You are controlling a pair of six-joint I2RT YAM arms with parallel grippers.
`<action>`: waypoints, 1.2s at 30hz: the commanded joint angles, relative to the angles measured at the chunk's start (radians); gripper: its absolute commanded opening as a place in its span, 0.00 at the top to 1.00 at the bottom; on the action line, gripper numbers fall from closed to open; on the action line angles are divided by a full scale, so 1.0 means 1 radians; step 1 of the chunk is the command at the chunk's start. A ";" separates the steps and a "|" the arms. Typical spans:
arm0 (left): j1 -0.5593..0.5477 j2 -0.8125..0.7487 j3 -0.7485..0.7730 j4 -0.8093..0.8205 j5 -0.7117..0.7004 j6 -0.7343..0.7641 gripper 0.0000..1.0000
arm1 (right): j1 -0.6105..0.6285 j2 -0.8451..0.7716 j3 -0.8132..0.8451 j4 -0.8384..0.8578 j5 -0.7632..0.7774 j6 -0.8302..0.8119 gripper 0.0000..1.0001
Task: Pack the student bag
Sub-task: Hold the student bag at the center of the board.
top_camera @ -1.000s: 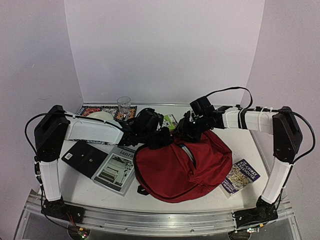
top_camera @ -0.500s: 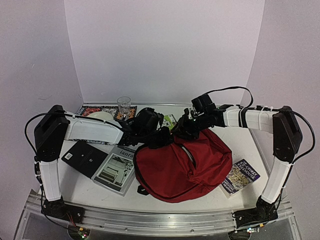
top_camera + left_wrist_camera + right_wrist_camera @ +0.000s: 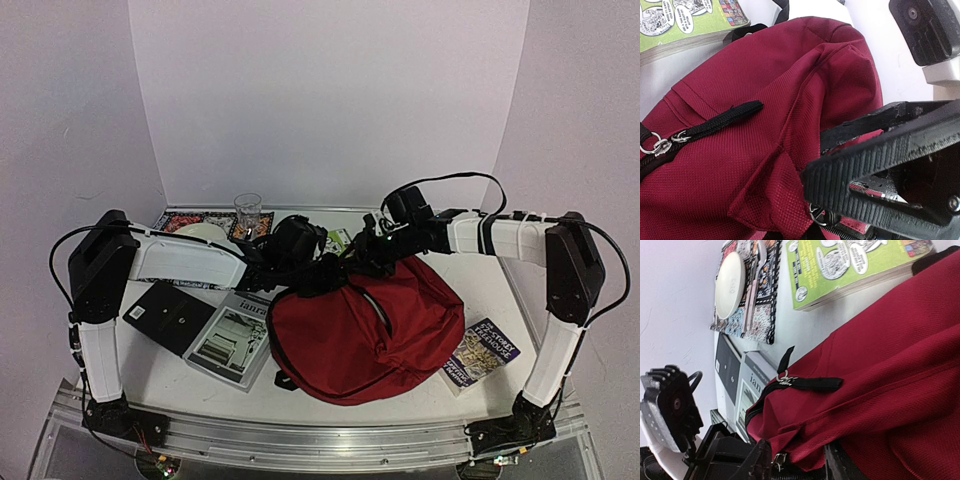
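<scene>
Student bag (image 3: pixel 370 335) at the surface's (image 3: pixel 495 290) centre; left claw (image 3: pixel 815 162) clenched on its fabric; right claw (image 3: pixel 800 462) straddles a fold, grip cannot be told.

From above, the student bag (image 3: pixel 370 330) covered a corner of the magazine (image 3: pixel 232 335). The comic book (image 3: pixel 855 267) ran off the right wrist picture's edge. I couldn't tell whether the jaws of the right gripper (image 3: pixel 800 462) pinched fabric.
</scene>
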 commanded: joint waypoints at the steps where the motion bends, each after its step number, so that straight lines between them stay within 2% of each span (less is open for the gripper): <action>1: 0.001 -0.071 0.037 0.099 -0.010 0.008 1.00 | 0.012 -0.043 -0.021 0.027 -0.100 -0.058 0.59; 15: 0.014 -0.078 0.024 0.099 -0.022 0.004 1.00 | 0.012 -0.089 -0.056 0.025 -0.190 -0.162 0.59; 21: 0.020 -0.081 0.021 0.099 -0.021 -0.003 1.00 | 0.012 -0.098 -0.079 0.025 -0.212 -0.176 0.62; 28: 0.020 -0.085 0.020 0.099 -0.007 -0.004 1.00 | 0.012 -0.094 -0.077 0.025 -0.187 -0.180 0.76; 34: 0.021 -0.100 -0.004 0.099 -0.018 -0.004 1.00 | 0.012 -0.118 -0.084 0.021 -0.154 -0.187 0.99; 36: 0.022 -0.104 -0.012 0.099 -0.020 -0.007 1.00 | 0.012 -0.131 -0.092 0.014 -0.147 -0.194 1.00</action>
